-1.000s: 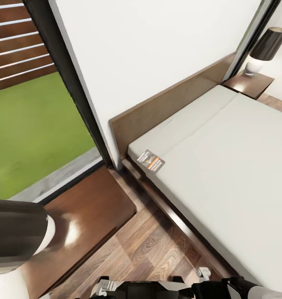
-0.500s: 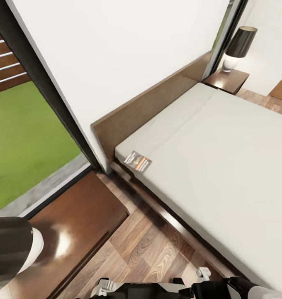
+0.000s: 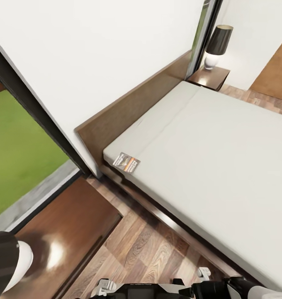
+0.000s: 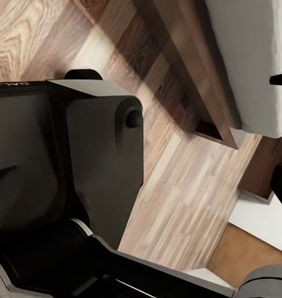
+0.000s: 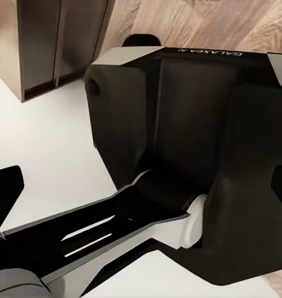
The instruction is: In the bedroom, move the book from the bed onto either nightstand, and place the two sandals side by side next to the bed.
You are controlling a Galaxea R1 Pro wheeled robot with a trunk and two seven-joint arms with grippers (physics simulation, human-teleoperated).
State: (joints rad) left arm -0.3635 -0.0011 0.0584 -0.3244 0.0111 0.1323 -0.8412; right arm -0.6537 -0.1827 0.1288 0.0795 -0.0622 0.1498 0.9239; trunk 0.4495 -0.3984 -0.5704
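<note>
One book [image 3: 126, 161] at mattress corner edge of bed [image 3: 224, 158], nightstand [image 3: 70, 224] alongside

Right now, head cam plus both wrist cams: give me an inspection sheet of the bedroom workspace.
Surface: bed, white mattress bare apart from the book.
Job's things: book flat near the mattress corner by the headboard; near nightstand beside the bed, far nightstand at the other side.
Clutter: one lamp on the far nightstand, another lamp on the near one.
Tools: open or shut cannot be told.
Cables: nothing seen.
Surroundings: wood-plank floor, white wall, window onto grass.
</note>
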